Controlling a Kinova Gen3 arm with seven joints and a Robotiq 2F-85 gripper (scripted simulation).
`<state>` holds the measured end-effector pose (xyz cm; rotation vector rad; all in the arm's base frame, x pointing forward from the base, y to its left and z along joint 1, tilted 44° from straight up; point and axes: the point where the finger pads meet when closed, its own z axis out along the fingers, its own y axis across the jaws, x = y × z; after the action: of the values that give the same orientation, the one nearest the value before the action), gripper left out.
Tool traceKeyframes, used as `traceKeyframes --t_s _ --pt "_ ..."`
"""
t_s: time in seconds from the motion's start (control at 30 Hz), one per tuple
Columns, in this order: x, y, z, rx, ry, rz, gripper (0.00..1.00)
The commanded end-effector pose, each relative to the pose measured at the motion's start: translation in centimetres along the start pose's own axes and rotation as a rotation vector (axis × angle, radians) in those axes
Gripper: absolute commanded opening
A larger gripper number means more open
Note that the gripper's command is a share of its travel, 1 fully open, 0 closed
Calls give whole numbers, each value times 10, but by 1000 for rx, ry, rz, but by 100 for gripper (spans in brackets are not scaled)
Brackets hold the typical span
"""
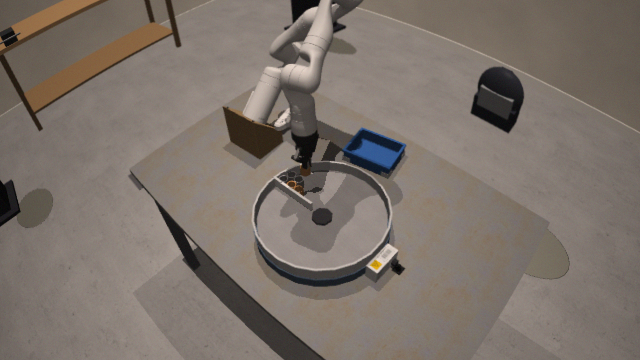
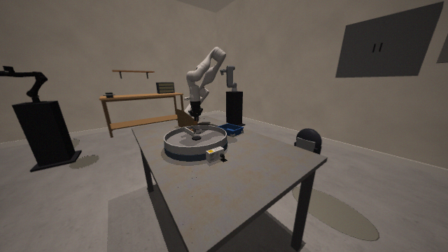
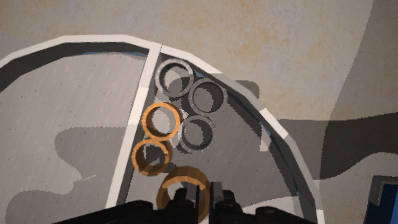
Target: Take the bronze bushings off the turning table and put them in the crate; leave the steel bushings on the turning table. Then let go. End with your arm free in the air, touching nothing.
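Note:
My gripper (image 1: pixel 305 169) (image 3: pixel 204 196) is shut on the wall of a bronze bushing (image 3: pixel 183 192) (image 1: pixel 306 171) and holds it a little above the turning table (image 1: pixel 260 222) (image 2: pixel 175 143), over the small walled section at its rim. Two more bronze bushings (image 3: pixel 161 121) (image 3: pixel 151 156) stand beside the white divider (image 3: pixel 131 132) (image 1: pixel 294 192); they show as orange rings in the top view (image 1: pixel 296 187). Three steel bushings (image 3: pixel 174 76) (image 3: pixel 207 96) (image 3: pixel 197 133) stand next to them. The blue crate (image 1: pixel 374 150) (image 2: pixel 231 129) (image 3: pixel 385 200) sits on the table to the right of the turning table.
A brown board (image 1: pixel 251 132) leans by the arm's base behind the turning table. A white control box (image 1: pixel 382 259) (image 2: pixel 214 154) is fixed to the turning table's front. A black hub (image 1: pixel 322 217) marks its centre. A dark rounded object (image 1: pixel 496 99) stands on the floor.

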<state>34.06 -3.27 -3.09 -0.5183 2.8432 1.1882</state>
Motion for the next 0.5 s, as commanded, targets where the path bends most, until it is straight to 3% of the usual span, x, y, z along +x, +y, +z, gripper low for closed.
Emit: traceKeyframes --t_s 0.0,0.33,0.47 --pt "-3 -2 -6 10 -8 -3 0" --pt "-3 -2 -6 10 -8 -3 0" --pt "-12 38 -6 9 -8 -3 0"
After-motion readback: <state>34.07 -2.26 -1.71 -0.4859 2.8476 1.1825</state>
